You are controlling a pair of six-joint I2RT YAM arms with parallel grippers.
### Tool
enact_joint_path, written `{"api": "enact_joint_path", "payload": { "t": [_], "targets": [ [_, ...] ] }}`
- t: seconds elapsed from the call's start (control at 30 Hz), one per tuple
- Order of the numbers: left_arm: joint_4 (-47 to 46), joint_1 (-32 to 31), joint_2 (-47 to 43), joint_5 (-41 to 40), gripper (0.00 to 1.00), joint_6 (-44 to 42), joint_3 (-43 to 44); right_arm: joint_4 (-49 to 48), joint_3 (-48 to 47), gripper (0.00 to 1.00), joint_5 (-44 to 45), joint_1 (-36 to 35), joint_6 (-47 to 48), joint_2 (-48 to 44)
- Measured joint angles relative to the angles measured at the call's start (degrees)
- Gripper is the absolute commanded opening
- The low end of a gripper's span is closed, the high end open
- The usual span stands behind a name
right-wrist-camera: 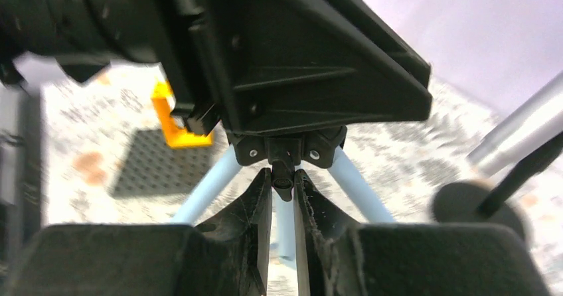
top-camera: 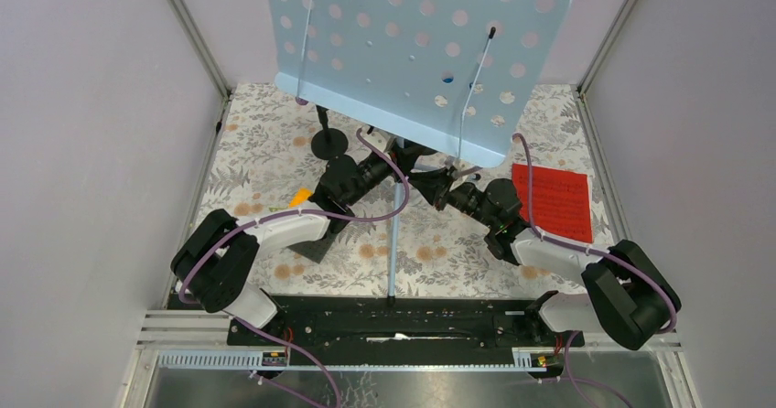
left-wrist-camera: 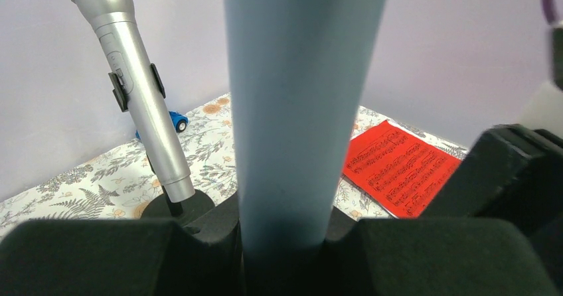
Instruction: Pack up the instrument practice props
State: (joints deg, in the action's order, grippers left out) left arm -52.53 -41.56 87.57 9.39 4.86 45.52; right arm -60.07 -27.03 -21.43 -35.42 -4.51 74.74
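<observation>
Top external view, from the left: a black mic mount (top-camera: 328, 143) stands on the floral surface (top-camera: 265, 143). Next come my left tool (top-camera: 393, 159) and my right tool (top-camera: 432, 182), close together under the tray of the pale-blue sheet-music holder (top-camera: 403, 42), which stands mid-surface. The red music sheet (top-camera: 552, 199) lies flat to the right, apart from the holder.

Left wrist view: a silver microphone (left-wrist-camera: 136, 90) sits tilted in a black round-based mount (left-wrist-camera: 179, 206), with the blue toy car (left-wrist-camera: 174, 121) behind. My left tool is clamped on the holder's pole (left-wrist-camera: 299, 110), one finger against each side.

Right wrist view: the orange brick (right-wrist-camera: 169, 127) and dark studded plate (right-wrist-camera: 156, 170) are at the left. My right tool is closed to a narrow slit, pinching the small black knob (right-wrist-camera: 283, 173) beneath the holder's tripod hub. Pale-blue legs (right-wrist-camera: 209, 186) spread to either side.
</observation>
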Motion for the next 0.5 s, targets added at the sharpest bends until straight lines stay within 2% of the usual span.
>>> {"api": "enact_joint_path", "payload": {
  "t": [0.13, 0.23, 0.27, 0.33, 0.5],
  "targets": [
    [0.0, 0.0, 0.0, 0.02, 0.0, 0.0, 0.0, 2.67, -0.37, 0.0, -2.73, -0.33, 18.64, -0.96],
    [-0.02, 0.0, 0.0, 0.02, 0.0, 0.0, 0.0, 10.1, -2.1, 0.0, -2.43, -1.88, 36.13, -2.99],
    [0.0, 0.0, 0.0, 0.02, 0.0, -0.02, 0.0, 10.86, -2.25, 0.0, -2.01, -2.19, 38.1, -3.26],
    [0.02, 0.07, 0.0, -0.04, 0.0, 0.0, 0.02, 14.43, -2.8, 0.0, 1.79, -4.59, 48.04, -4.15],
    [0.11, 0.22, 0.0, -0.11, 0.0, 0.02, 0.02, 19.61, -3.58, 0.0, 18.21, -12.7, 74.01, -3.96]
  ]
}}
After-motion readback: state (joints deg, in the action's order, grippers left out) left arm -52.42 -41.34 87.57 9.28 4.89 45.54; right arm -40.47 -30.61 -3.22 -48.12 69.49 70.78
